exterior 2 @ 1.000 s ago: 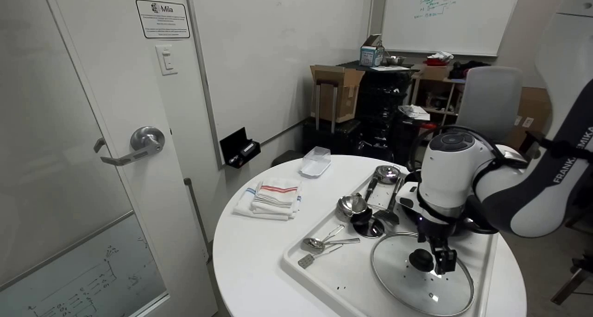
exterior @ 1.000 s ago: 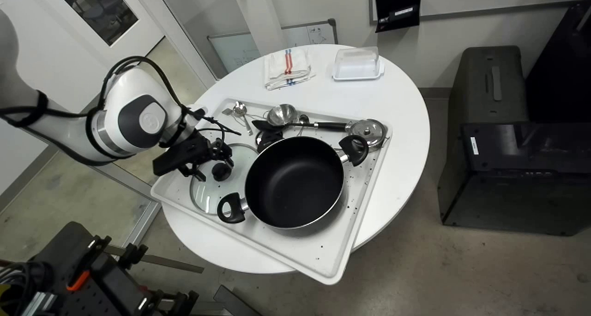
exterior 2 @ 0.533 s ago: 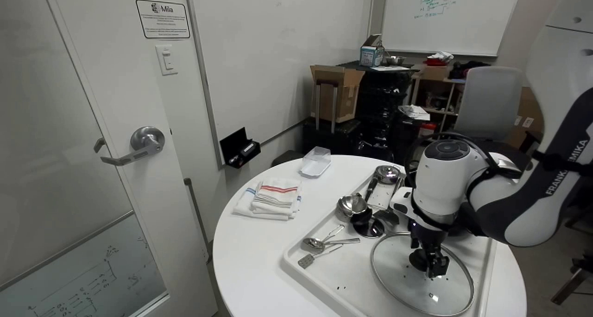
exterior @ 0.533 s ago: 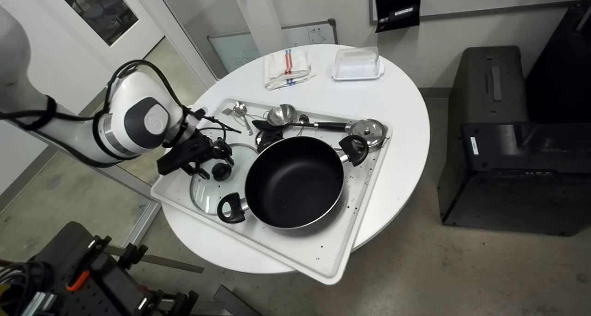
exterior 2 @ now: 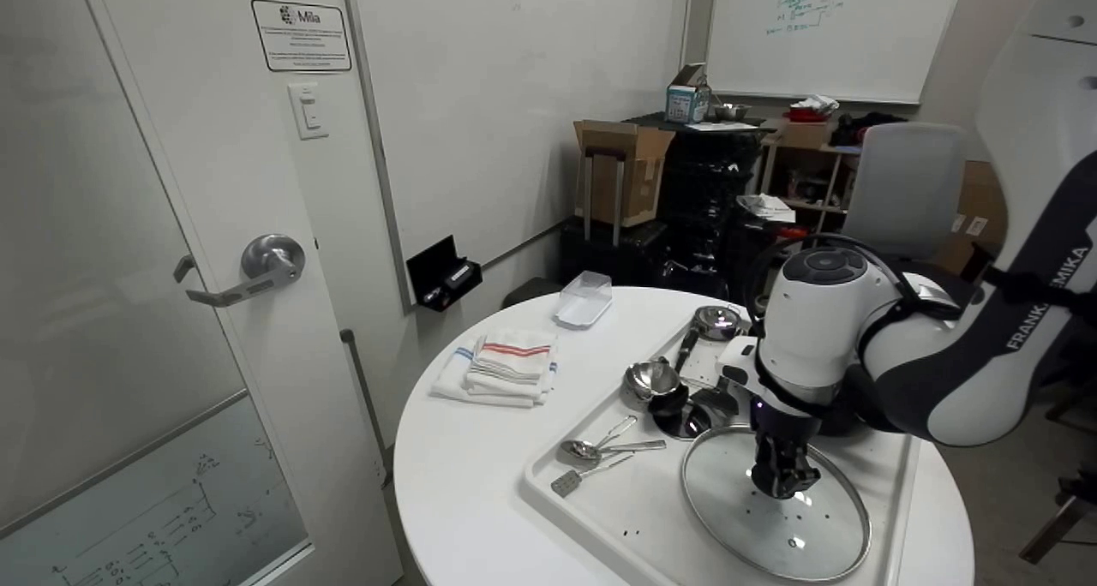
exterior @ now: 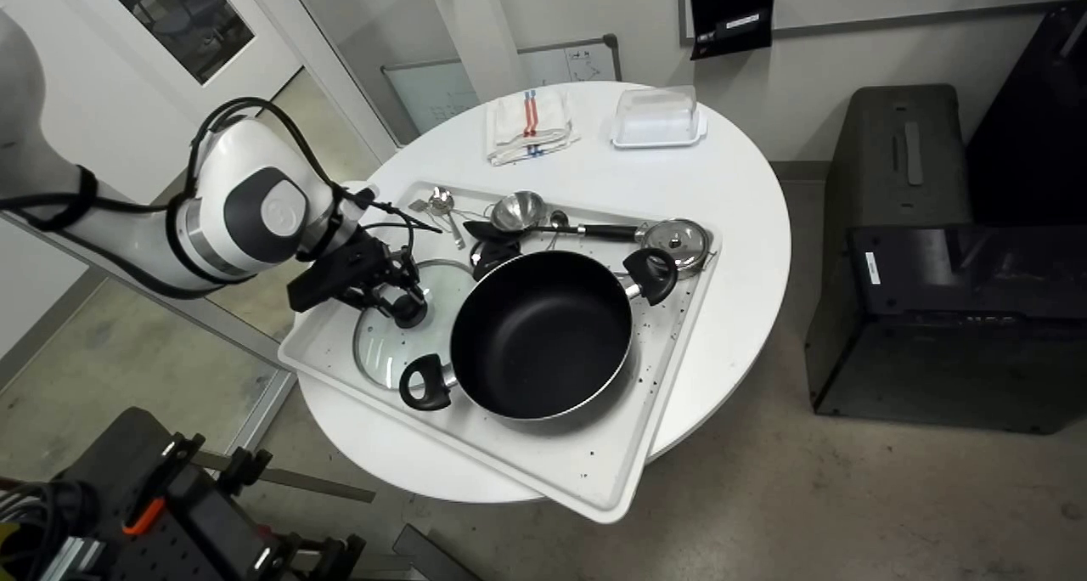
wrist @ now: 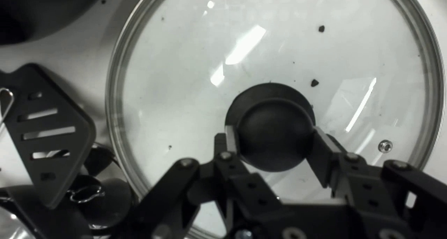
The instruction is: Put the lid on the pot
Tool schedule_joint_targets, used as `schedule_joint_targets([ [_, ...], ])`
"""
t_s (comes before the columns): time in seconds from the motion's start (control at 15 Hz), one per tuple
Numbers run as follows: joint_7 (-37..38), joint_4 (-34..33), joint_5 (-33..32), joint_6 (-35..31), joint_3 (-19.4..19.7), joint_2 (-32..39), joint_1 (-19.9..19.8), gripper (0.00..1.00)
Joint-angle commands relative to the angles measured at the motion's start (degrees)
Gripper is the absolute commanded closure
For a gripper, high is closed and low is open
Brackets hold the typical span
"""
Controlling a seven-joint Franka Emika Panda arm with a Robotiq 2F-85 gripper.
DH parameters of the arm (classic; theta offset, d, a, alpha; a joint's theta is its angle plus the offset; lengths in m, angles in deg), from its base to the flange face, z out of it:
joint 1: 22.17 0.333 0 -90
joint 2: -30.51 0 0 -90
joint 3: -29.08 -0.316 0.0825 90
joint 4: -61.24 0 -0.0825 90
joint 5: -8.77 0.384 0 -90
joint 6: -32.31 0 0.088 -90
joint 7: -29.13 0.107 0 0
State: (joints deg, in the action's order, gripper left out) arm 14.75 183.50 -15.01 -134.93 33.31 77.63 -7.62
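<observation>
The clear glass lid (wrist: 174, 102) with its metal rim fills most of the wrist view. My gripper (wrist: 274, 141) is shut on the lid's black knob (wrist: 276, 130), one finger pressing on either side. In both exterior views the lid (exterior 2: 728, 526) lies low over the tray; whether it has left the surface I cannot tell. Right beside it stands the black pot (exterior: 543, 335), uncovered, its near side handle (exterior: 429, 383) overlapping the lid's edge in that exterior view. The pot (wrist: 42, 12) also enters the wrist view's top left corner.
A white tray (exterior: 611, 479) on the round table (exterior: 747, 292) carries the cookware. Behind the pot lie metal utensils (exterior: 518, 211), a slotted black spatula (wrist: 52, 127) and a small strainer-like item (exterior: 677, 241). Folded towels (exterior: 531, 126) and a clear-covered dish (exterior: 658, 118) sit farther back.
My gripper has come down around the knob and shut on it. The lid has shifted slightly, a little upward in both exterior views. The pot has stayed put.
</observation>
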Motion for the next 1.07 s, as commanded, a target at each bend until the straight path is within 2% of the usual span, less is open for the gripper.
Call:
schedule_joint_targets([
  [0.0,0.56,0.67,-0.21,-0.62,-0.5,-0.9,-0.35,0.75],
  [0.47,-0.56,3.64,0.4,0.67,-3.22,-5.28,-2.18,0.75],
  [1.0,-1.63,8.27,2.42,3.43,-8.25,-14.38,-6.52,0.75],
])
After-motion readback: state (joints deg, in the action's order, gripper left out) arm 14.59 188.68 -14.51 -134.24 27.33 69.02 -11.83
